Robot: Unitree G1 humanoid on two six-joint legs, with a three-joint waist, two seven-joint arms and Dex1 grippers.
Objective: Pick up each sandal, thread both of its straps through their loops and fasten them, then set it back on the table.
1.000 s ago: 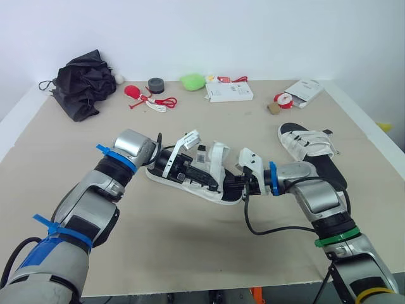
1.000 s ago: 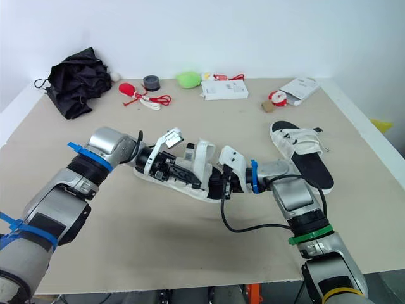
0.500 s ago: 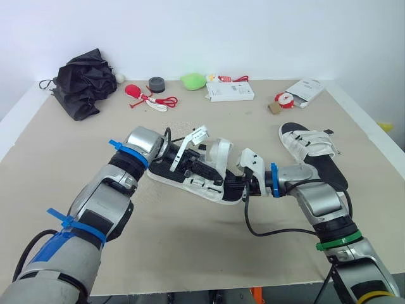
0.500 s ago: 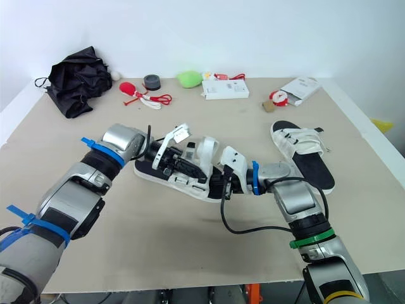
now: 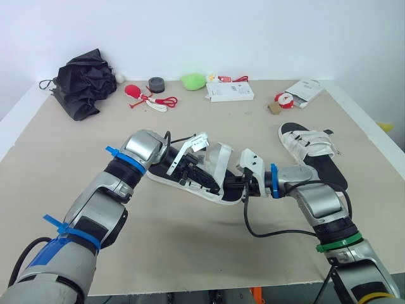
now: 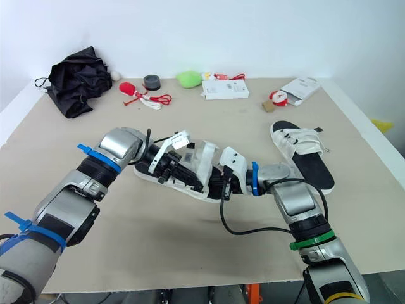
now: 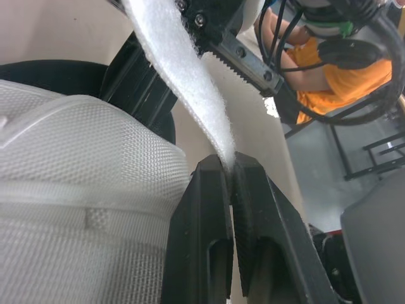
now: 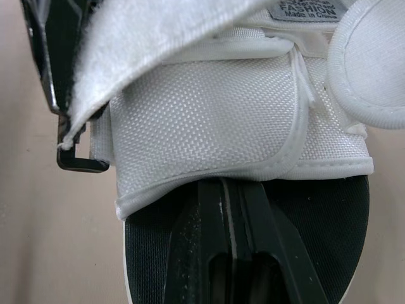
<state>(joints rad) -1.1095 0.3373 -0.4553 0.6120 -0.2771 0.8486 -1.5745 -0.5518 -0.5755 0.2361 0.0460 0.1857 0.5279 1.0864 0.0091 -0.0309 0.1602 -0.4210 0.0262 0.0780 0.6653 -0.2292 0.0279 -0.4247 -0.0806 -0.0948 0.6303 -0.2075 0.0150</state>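
Sandal (image 5: 190,182) gripped by one strap.
Your left gripper (image 7: 229,166) jaws pinch its white strap (image 7: 183,82); your right gripper (image 8: 231,185) jaws are shut at its other end.

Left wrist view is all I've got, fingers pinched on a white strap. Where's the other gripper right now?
Observer: The right gripper is shut at the sandal's end toward the robot's right, tips against its wide white band.
Operator: And the other shoe?
Observer: The second sandal lies flat on the table, on the robot's right, clear of both grippers.
Operator: Is my strap up or down?
Observer: The left gripper holds the strap raised over the sandal.
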